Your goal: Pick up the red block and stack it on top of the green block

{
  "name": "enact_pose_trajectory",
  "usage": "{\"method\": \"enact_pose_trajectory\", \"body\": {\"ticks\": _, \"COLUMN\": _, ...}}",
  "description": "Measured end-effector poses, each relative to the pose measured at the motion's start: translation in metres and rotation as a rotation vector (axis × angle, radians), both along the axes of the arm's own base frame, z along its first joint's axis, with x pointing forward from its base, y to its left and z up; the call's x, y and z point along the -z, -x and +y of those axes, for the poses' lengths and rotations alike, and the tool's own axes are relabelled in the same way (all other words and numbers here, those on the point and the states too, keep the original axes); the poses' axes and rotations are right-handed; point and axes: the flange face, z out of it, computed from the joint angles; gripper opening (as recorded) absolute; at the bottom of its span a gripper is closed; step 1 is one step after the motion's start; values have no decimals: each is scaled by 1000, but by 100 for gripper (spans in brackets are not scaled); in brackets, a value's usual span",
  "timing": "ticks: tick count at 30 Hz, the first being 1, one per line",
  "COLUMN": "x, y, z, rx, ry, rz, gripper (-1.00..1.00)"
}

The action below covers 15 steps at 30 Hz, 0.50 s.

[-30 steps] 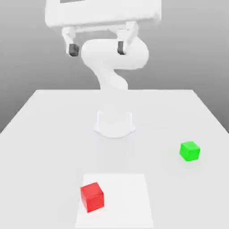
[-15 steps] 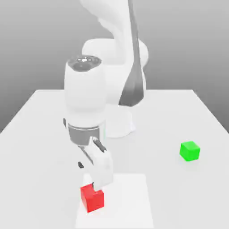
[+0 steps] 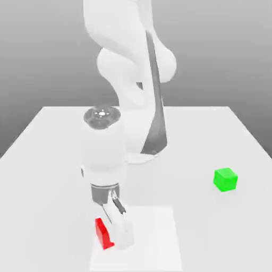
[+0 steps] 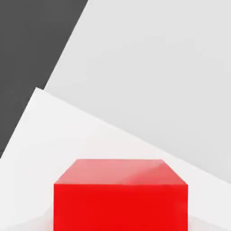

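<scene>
The jaws (image 3: 112, 234) are clamped on the red block (image 3: 103, 234) at the lower left of the exterior frame, over a white square patch (image 3: 154, 239) on the counter (image 3: 48, 159). The green block (image 3: 226, 179) sits well apart at mid-right.

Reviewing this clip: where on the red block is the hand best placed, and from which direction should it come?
Across two opposite side faces of the red block, coming straight down from above. It is a plain cube lying flat on the table with flat parallel sides and open space around it. The hand is already down at the block.
</scene>
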Motion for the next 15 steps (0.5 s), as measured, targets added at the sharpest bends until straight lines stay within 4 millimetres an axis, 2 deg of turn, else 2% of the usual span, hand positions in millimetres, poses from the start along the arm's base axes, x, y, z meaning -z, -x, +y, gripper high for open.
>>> {"method": "enact_pose_trajectory", "body": {"ticks": 1, "x": -11, "y": 1, "z": 0, "rx": 0, "ry": 1, "rz": 1, "gripper": -100}}
{"method": "enact_pose_trajectory", "body": {"ticks": 2, "x": -19, "y": 1, "z": 10, "rx": -4, "ry": -2, "rz": 0, "gripper": -100}}
{"method": "enact_pose_trajectory", "body": {"ticks": 3, "x": -26, "y": 2, "z": 31, "rx": -15, "ry": -7, "rz": -2, "gripper": -100}}
{"method": "enact_pose_trajectory", "body": {"ticks": 6, "x": -40, "y": 16, "z": 117, "rx": -81, "ry": -23, "rz": -4, "gripper": -100}}
{"method": "enact_pose_trajectory", "body": {"ticks": 8, "x": -47, "y": 34, "z": 166, "rx": -109, "ry": -31, "rz": -2, "gripper": -100}}
{"method": "enact_pose_trajectory", "body": {"ticks": 9, "x": -50, "y": 44, "z": 184, "rx": -108, "ry": -34, "rz": -1, "gripper": -100}}
{"method": "enact_pose_trajectory", "body": {"ticks": 12, "x": -57, "y": 77, "z": 230, "rx": -99, "ry": -37, "rz": 3, "gripper": -100}}
{"method": "enact_pose_trajectory", "body": {"ticks": 15, "x": -61, "y": 120, "z": 275, "rx": -111, "ry": -33, "rz": 7, "gripper": -100}}
